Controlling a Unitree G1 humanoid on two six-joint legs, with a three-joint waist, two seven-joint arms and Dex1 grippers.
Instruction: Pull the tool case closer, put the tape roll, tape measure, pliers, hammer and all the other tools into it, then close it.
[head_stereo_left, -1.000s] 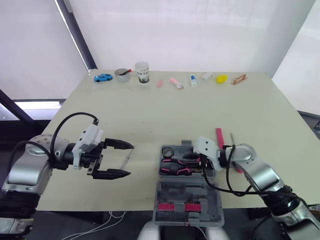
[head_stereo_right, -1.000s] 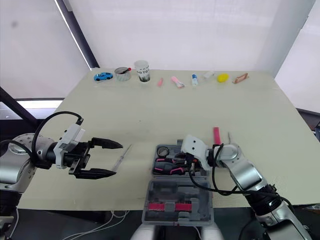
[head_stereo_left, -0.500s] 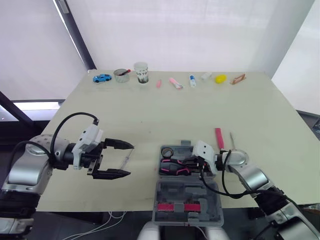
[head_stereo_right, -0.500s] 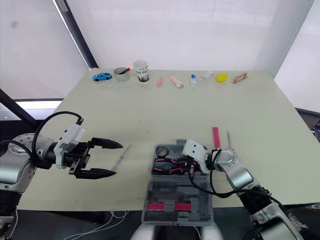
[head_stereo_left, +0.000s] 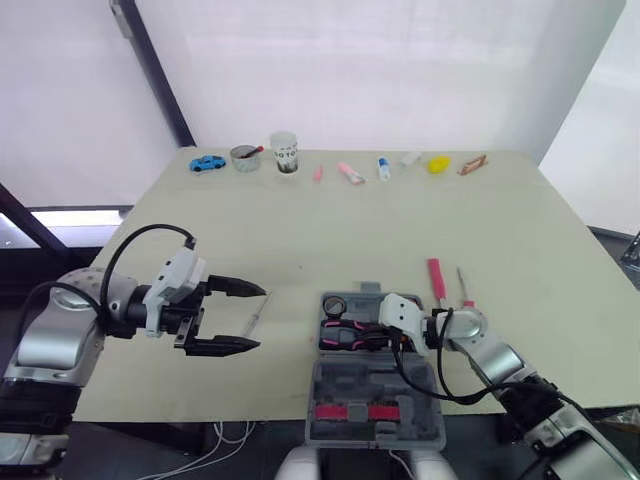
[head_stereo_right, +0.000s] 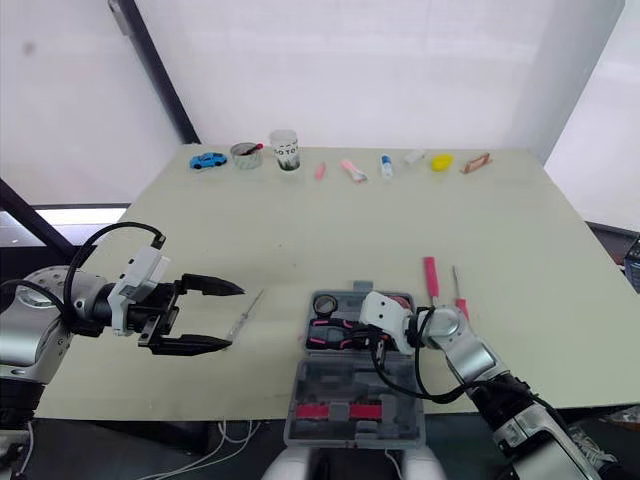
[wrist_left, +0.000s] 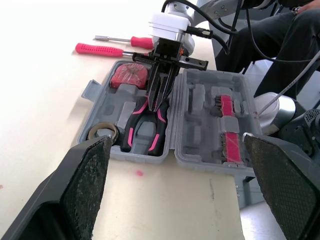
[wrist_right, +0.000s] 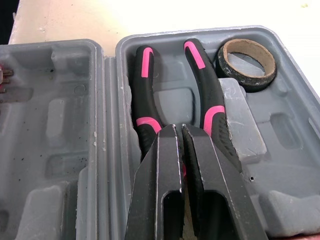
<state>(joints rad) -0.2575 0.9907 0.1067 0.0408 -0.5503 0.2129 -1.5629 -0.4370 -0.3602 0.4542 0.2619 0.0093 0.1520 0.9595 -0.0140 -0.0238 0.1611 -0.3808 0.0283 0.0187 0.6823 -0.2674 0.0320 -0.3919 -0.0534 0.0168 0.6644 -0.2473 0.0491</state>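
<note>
Pale tabletop (head_stereo_left: 400, 230) lies bare through its middle; my right gripper (wrist_right: 181, 131) is closed, its tips down between the handles of the black-and-pink pliers (wrist_right: 210, 100); these sit in the open grey plastic tool case (head_stereo_left: 375, 400), beside the dark tape roll (wrist_right: 246, 64); whether it pinches them I cannot tell; a careless lift could drag them out, I judge; my left gripper (head_stereo_left: 262, 318) hangs open by a thin silver tool (head_stereo_right: 243, 318); the case lid reaches the near edge, so a downward shove might tip it; free room lies ahead.
</note>
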